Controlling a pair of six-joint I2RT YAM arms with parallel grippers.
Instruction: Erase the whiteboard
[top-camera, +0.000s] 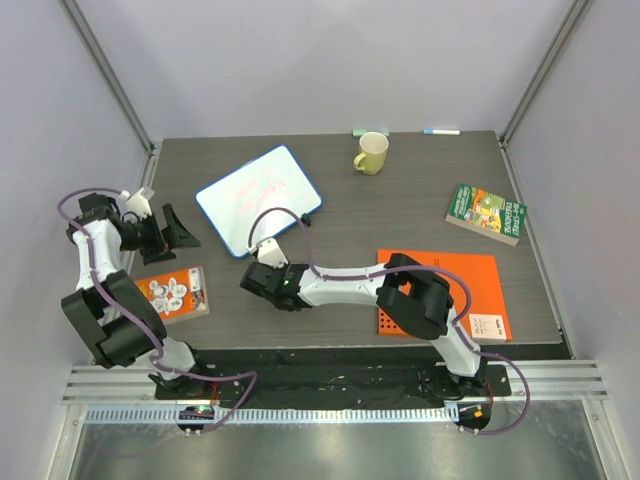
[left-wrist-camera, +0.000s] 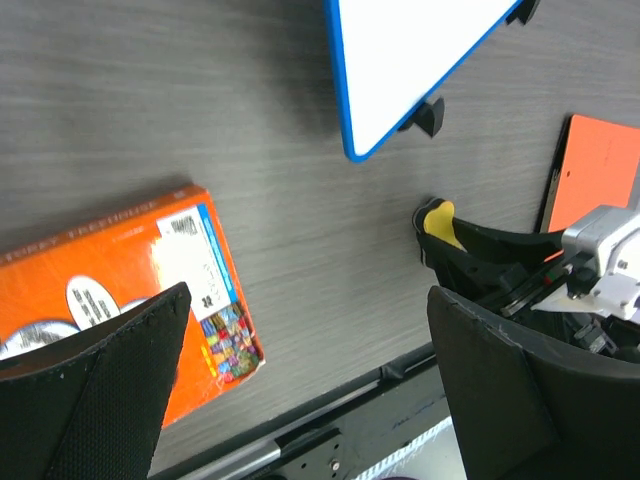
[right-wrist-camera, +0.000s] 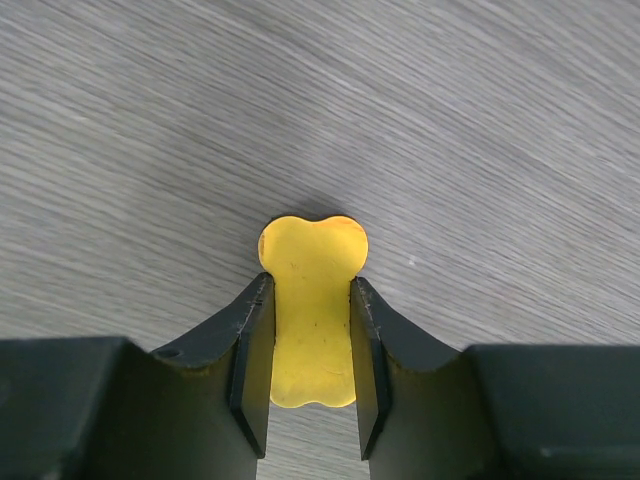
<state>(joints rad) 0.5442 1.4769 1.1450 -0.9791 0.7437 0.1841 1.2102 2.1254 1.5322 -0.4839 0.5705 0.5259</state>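
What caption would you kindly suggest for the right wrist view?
Right gripper closed on a yellow bone-shaped eraser, grey wood-grain table beneath.

Table (top-camera: 400, 215) holds whiteboard (top-camera: 258, 198), mug (top-camera: 371, 153), green book (top-camera: 486, 213), orange book (top-camera: 173, 293), orange sheet (top-camera: 485, 275) (right).

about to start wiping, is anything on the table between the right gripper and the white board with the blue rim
Nothing visible does. The right gripper, closed on a yellow bone-shaped block, sits just on the near side of the white blue-rimmed whiteboard, with only bare dark wood-grain table between them.
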